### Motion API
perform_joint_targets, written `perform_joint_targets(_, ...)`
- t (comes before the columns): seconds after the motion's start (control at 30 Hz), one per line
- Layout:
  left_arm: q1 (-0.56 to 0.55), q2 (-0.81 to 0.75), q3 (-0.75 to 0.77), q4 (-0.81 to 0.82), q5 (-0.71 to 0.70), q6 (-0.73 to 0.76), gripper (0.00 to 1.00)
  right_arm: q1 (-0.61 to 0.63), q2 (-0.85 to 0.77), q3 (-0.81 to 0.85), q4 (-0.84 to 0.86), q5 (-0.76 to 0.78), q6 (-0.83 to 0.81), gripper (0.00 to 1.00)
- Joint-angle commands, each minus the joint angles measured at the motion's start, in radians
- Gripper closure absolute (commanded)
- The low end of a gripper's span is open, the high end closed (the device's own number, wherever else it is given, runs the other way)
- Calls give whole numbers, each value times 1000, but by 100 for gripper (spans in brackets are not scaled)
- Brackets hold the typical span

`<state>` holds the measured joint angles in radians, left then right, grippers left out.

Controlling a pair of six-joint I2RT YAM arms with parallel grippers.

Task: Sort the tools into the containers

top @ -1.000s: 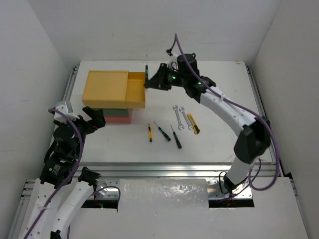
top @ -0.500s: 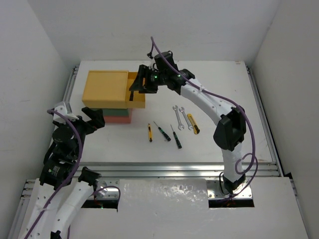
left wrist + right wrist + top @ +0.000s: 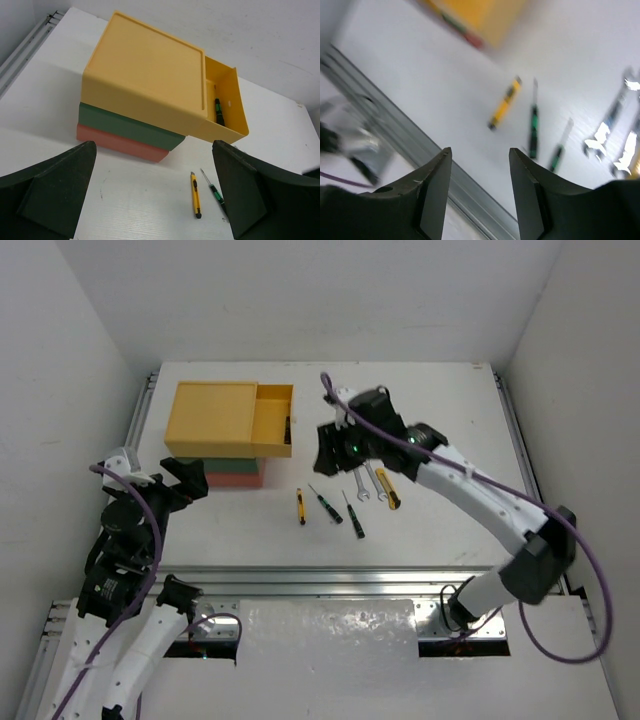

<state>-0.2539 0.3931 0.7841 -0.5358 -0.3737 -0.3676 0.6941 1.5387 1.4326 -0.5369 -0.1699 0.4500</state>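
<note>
Yellow box [image 3: 145, 75], dark green box [image 3: 125, 126] and red-orange box [image 3: 117, 144] contrast with the white table [image 3: 135, 200].

Both the left arm [image 3: 125, 535] and the right arm [image 3: 470, 485] are wearing smooth white shells, broken up by chunky black joint blocks. A thin purple cable [image 3: 152, 510] is running over the left arm, and a second purple cable [image 3: 333, 396] is running along the right arm. Small green lights [image 3: 352, 448] are glowing near the right wrist. The left gripper [image 3: 190, 475] is showing broad matte black fingers [image 3: 55, 190]. The right gripper [image 3: 480, 152] is showing similar black wedge-shaped fingers [image 3: 432, 195].
</note>
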Motion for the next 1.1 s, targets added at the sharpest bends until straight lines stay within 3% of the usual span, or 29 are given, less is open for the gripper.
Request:
perform_joint_targets(0.0,-1,7,4,23,-10,1,0,68,-127,-162,25,221,-172,50)
perform_joint_targets(0.13,-1,9,3,22,-18,-4,0,97,-167,-299,15,325,-156,51)
perform_joint_targets(0.3,-1,18,4,20,-19,-4,0,97,-66,-336,-54,472,-67,51)
perform_joint_targets(0.83,-1,30,3,22,-2,-2,0,47,236,-417,57,385,10,60)
perform_joint_targets(1.0,-1,29,1,23,-2,-2,0,35,238,-477,92,380,52,81)
perform_joint_targets(1.07,-1,29,1,23,-2,-2,0,33,204,-498,100,382,64,82)
